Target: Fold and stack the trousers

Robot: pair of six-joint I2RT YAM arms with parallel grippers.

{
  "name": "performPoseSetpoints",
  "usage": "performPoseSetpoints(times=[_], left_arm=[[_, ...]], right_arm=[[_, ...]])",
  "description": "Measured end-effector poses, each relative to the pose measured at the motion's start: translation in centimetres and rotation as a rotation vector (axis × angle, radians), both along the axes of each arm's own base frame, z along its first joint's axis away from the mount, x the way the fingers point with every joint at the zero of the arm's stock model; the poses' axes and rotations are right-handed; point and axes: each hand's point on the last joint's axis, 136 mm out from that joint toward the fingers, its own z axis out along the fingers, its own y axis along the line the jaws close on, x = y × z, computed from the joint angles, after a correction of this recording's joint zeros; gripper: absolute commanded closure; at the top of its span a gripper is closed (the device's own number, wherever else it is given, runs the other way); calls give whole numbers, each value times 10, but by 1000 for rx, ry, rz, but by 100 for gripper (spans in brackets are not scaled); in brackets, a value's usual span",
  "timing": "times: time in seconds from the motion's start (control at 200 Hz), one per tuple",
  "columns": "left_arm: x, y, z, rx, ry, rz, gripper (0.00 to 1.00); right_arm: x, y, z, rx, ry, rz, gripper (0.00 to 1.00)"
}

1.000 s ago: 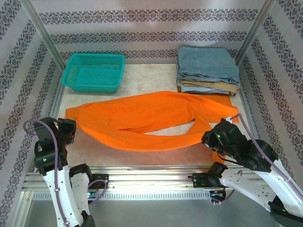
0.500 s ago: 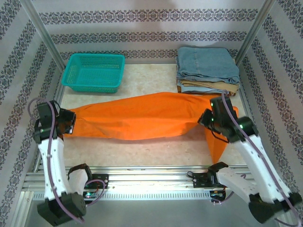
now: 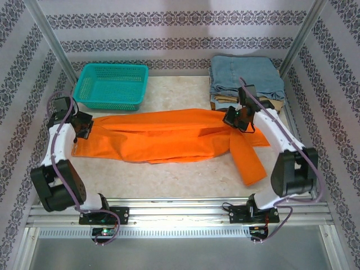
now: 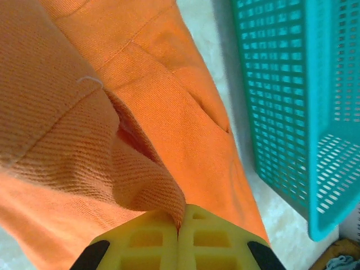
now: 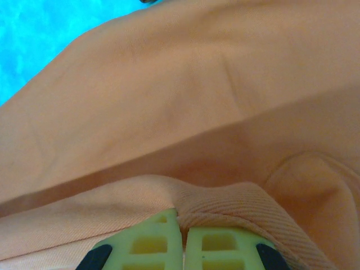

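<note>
Pinching the bright orange trousers (image 3: 169, 138) at both ends, the two arms hold the cloth stretched in a long band across the table (image 3: 180, 185), just nearer than the teal basket (image 3: 112, 84) and running well off to the right of it. The left gripper (image 3: 83, 125) sits just near of the basket's left front corner, its yellow fingertips pressed together on a raised ridge of orange fabric, seen close up in the left wrist view with the basket's mesh wall alongside. The right gripper (image 3: 236, 118) is far to the right of the basket, likewise clamped on a fold of the same cloth, a thick ribbed edge bunched between its pads. Holding both ends at once seems meant to pull the length taut so the doubled layers lie flat and aligned along one crease rather than sagging in the middle. One loose leg end (image 3: 247, 163) trails toward the near edge, further from the basket than the rest, and probably needs tucking in. The stack of folded denim and tan trousers (image 3: 247, 79), level with the basket and to its right, looks like the place this pair will go once folded
</note>
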Motion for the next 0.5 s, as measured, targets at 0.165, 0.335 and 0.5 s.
performPoseSetpoints(times=[0.165,0.335,0.5], left_arm=[[23,10,-3,7,9,-5,100],[55,19,-5,20,1,-12,100],[77,22,-38,17,54,-22,100]], right_arm=[[32,5,-6,-5,9,56,100],[70,11,-6,-23,5,130,100],[91,12,-33,-49,63,172,100]])
